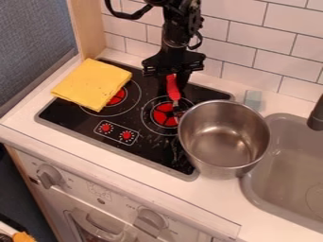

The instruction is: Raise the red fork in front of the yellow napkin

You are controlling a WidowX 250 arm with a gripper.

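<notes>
You've got the gripper (174, 81) at the red fork (174, 90), can't tell if it's gripping or open. Napkin-front (93, 84) placement's left, imo.

A corner of a toy kitchen, seen from above at a slant. Behind it rises a wall of glossy white rectangular tiles (240, 28) with dark grout lines. At the left, an upright pale wooden panel (87, 28) stands beside a blue-gray wall (31, 33). The white surface (28, 111) holds a black stovetop (151, 149) with round burner markings and red centers. To its right is a gray sink (274, 182) with a dark faucet (317, 116) at the edge. Below, a white oven front (120, 201) has gray knobs. Soft light covers everything.
</notes>
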